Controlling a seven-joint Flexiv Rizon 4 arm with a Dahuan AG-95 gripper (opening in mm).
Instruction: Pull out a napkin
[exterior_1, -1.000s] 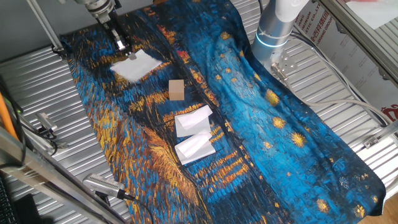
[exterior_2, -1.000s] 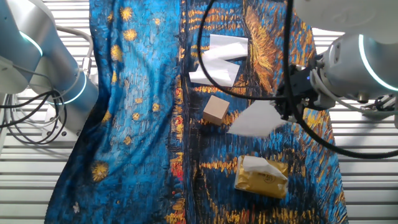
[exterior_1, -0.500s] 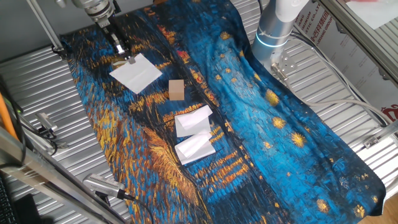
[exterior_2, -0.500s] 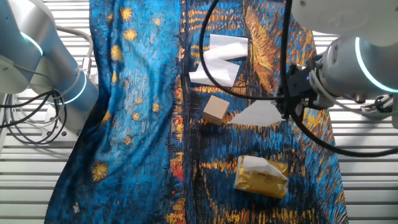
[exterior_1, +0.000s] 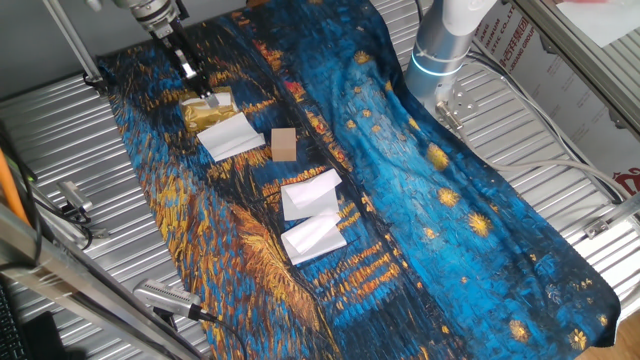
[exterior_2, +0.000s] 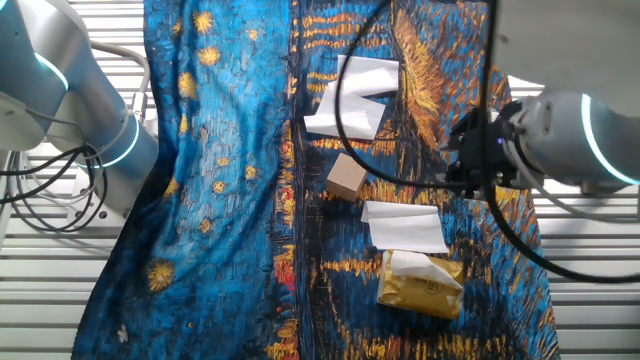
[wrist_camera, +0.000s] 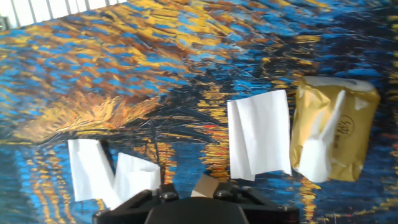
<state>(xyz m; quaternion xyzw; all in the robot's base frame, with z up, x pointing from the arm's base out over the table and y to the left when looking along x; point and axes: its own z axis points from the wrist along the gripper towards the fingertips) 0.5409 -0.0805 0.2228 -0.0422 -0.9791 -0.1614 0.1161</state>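
1. Napkin (exterior_1: 231, 137) lies flat on the desk cloth (exterior_1: 400, 190), between packet (exterior_1: 204, 108) and block (exterior_1: 284, 144), touching neither gripper nor block.
2. Gripper (exterior_1: 190, 72) hangs above the packet, holding nothing; it is slightly open.
3. Risk: a low sweep by the arm could drag the loose sheet or knock the block.
4. Risk: the next sheet sticking up from the packet could snag.

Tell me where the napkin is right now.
The napkin lies flat on the cloth, between the wooden block and the gold packet. In the hand view it sits just left of the packet, free of the gripper.
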